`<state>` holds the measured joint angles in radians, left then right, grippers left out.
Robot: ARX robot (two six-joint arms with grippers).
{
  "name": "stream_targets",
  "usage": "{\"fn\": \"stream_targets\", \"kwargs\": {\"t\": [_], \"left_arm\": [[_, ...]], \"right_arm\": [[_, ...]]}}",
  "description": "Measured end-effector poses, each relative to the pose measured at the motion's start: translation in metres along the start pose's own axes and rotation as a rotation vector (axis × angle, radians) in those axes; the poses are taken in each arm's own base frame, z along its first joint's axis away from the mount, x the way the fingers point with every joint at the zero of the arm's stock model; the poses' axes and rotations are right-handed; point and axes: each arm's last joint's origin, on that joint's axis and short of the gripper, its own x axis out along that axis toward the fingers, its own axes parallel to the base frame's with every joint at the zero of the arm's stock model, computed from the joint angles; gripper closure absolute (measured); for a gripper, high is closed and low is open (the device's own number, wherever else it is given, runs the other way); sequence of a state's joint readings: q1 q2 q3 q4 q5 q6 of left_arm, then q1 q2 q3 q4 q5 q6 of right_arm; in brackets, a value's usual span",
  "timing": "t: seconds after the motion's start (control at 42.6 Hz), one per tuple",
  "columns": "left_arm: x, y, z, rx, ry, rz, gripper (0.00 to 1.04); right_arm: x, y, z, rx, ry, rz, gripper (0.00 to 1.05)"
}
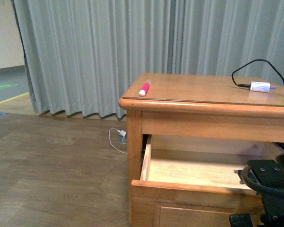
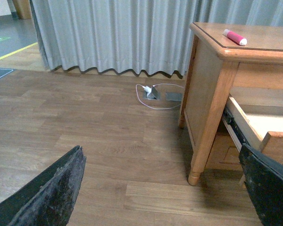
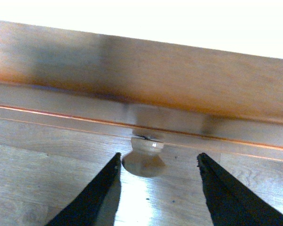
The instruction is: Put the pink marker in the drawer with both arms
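Right gripper (image 3: 158,190): flat black fingers spread, with the round shiny metal knob (image 3: 146,159) between their tips, unclamped. Left gripper (image 2: 160,188): scuffed black fingers wide apart above the brown plank floor (image 2: 85,122). The honey-coloured wooden upper drawer (image 1: 189,188) stands open, its interior smooth and pale. The short bright pink cylindrical marker (image 1: 145,88), white-capped, lies on the glossy cabinet top (image 1: 194,90), at 11 o'clock from the drawer, with the white adapter (image 1: 260,86) at its 3 o'clock

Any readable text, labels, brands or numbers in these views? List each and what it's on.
None can be read.
The pink marker shows no legible label.
The white adapter is too small to tell.
The green floor marking is too blurred to read.
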<state>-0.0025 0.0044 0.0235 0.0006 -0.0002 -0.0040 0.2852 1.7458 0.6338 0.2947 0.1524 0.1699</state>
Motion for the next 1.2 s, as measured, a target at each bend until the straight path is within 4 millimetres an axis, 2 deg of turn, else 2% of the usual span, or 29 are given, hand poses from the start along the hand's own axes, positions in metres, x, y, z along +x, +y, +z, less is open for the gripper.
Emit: {"fn": "stream_targets", "kwargs": {"t": [0.07, 0.211, 0.469, 0.54, 0.681, 0.868, 1.197], "left_arm": [[0.0, 0.0, 0.0, 0.0, 0.0, 0.0, 0.06], [0.0, 0.0, 0.0, 0.0, 0.0, 0.0, 0.06], [0.0, 0.0, 0.0, 0.0, 0.0, 0.0, 0.06], [0.0, 0.0, 0.0, 0.0, 0.0, 0.0, 0.06], [0.0, 0.0, 0.0, 0.0, 0.0, 0.0, 0.06], [0.0, 0.0, 0.0, 0.0, 0.0, 0.0, 0.06], [0.0, 0.0, 0.0, 0.0, 0.0, 0.0, 0.06]], "right_arm": [[-0.024, -0.001, -0.004, 0.036, -0.025, 0.014, 0.34], [-0.071, -0.009, -0.006, 0.101, -0.082, 0.042, 0.07], [-0.161, -0.032, 0.01, 0.157, -0.269, 0.035, 0.08], [-0.176, -0.034, 0.014, 0.155, -0.307, 0.037, 0.08], [-0.192, -0.034, 0.019, 0.136, -0.346, 0.047, 0.08], [-0.192, -0.034, 0.018, 0.127, -0.344, -0.015, 0.08], [-0.192, -0.034, 0.018, 0.119, -0.346, -0.016, 0.08]]}}
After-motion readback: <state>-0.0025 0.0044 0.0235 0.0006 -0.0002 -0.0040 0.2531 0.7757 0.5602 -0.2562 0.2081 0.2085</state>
